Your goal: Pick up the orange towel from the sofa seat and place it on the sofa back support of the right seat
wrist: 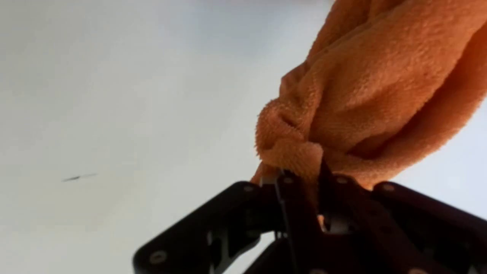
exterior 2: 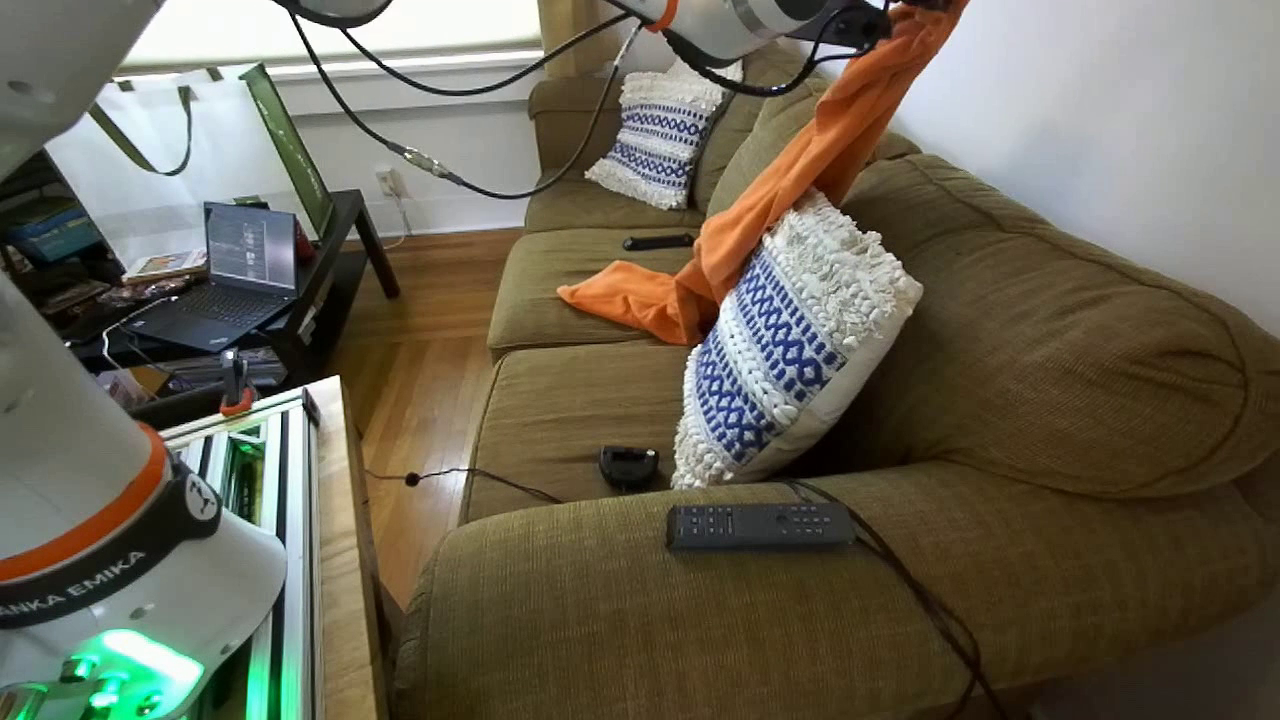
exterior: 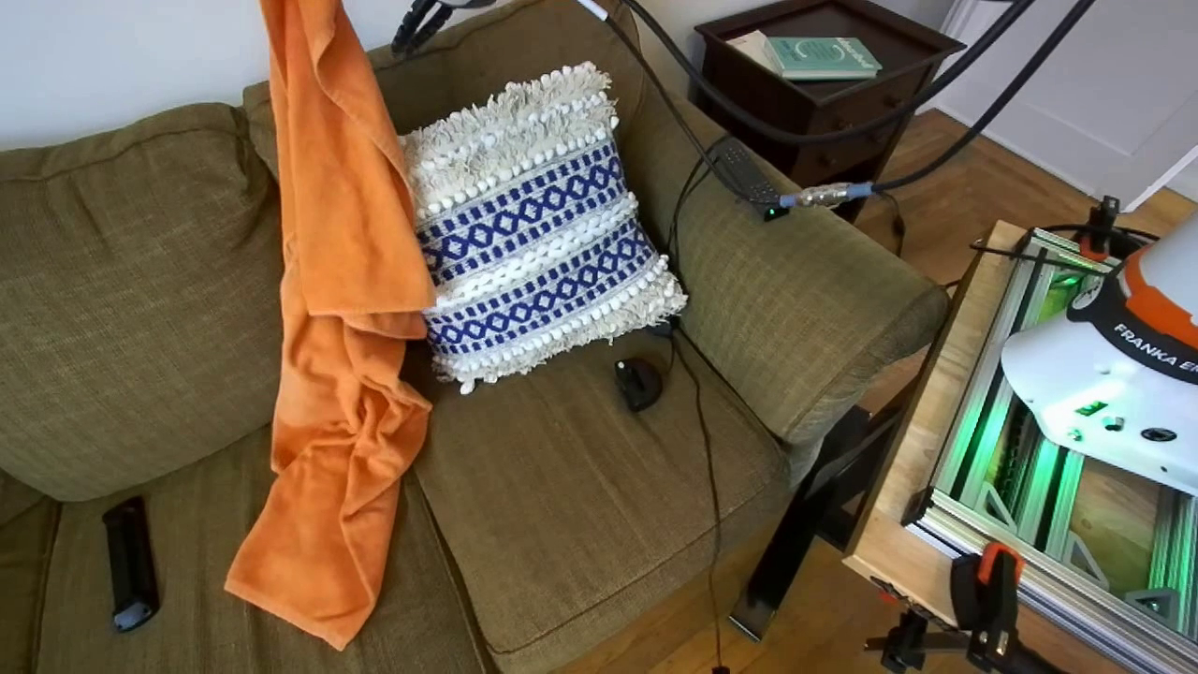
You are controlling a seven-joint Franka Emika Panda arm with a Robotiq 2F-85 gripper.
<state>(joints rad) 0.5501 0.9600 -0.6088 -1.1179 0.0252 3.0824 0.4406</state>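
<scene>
While both exterior views show the brown sofa (exterior: 571, 487) beyond an edge of the wooden-topped desk (exterior: 884, 543) that bears the robot base (exterior: 1086, 374), the dark side table (exterior: 903, 47) appears in an exterior view alone, off one corner of the desk, and the low black table (exterior 2: 345, 215) in an exterior view alone, past the opposite edge. A white bag (exterior 2: 235, 150) stands on the low black table, its contents hidden. The orange towel (exterior: 346, 225) hangs in front of the sofa back (exterior: 131, 300), its lower end lying on the middle seat (exterior: 201, 510) beside a patterned cushion (exterior: 543, 234). An open laptop (exterior 2: 250, 245) sits near the bag; books (exterior: 824, 58) lie within the side table's raised rim. Only the wrist view shows the grip plainly: the gripper (wrist: 312, 177), its jaws nearly together, pinches a bunched fold of the towel. A remote control (exterior 2: 760, 527) rests on the sofa arm (exterior 2: 600, 610) near the desk's edge.
</scene>
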